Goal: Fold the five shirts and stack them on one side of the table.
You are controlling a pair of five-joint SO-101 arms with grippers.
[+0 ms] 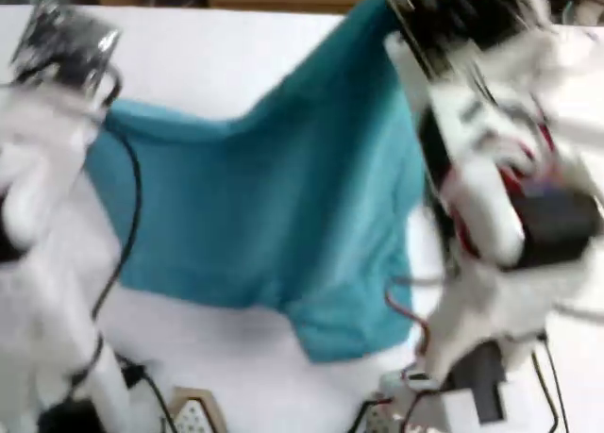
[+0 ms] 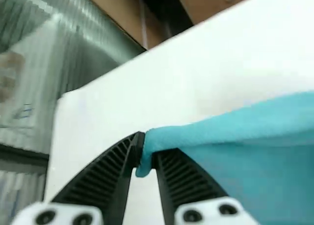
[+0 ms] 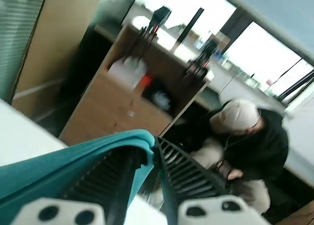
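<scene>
1. Teal shirt [image 1: 274, 207] hangs stretched between two arms over the white table [image 1: 236, 46], its lower part seemingly resting on the surface.
2. Left gripper [image 2: 145, 154] has its jaws pressed together on one corner of the cloth, low near the tabletop.
3. Right gripper [image 3: 149, 151] pinches another edge, lifted high toward the table's far side.
4. Step in hand, by the look of it: spreading the garment out flat before any fold is made.
5. Next move likely calls for both arms to lower together, with the cloth kept taut so it lands smooth and unwrinkled.
</scene>
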